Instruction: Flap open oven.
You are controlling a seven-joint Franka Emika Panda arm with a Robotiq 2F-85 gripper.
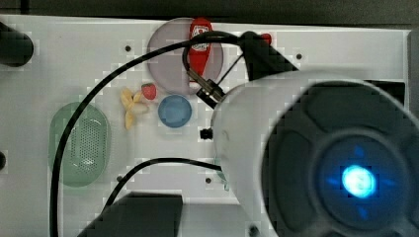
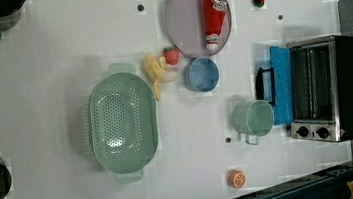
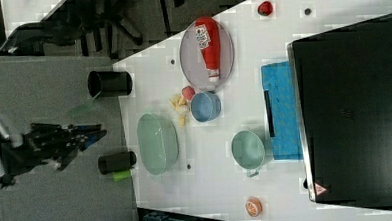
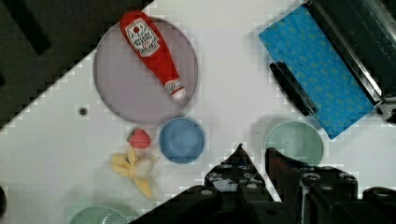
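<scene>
Wrist view: my gripper [image 4: 254, 156] hangs high above the table, well apart from the oven [image 4: 359, 42].
Fingers: a narrow gap between the tips, nothing between them.
Oven: at the table's edge; its blue door [image 2: 281, 83] lies folded flat, handle [image 2: 262, 83] outward, the chamber exposed. I judge the flap-open done, which would explain my standing clear.
Teal mug [image 2: 253, 118]: one, touching the door's outer edge.
Blue bowl [image 2: 201, 74]: one, farther out from the door than the mug.
Plate [image 2: 186, 20]: one, beyond the bowl, carrying one ketchup bottle [image 2: 215, 9] so it can't roll.
Fruit: one banana [image 2: 154, 72] and one strawberry [image 2: 171, 55], beside the bowl.
Colander [image 2: 123, 121]: one, far from the oven.
Knobs [image 2: 313, 132]: two.
</scene>
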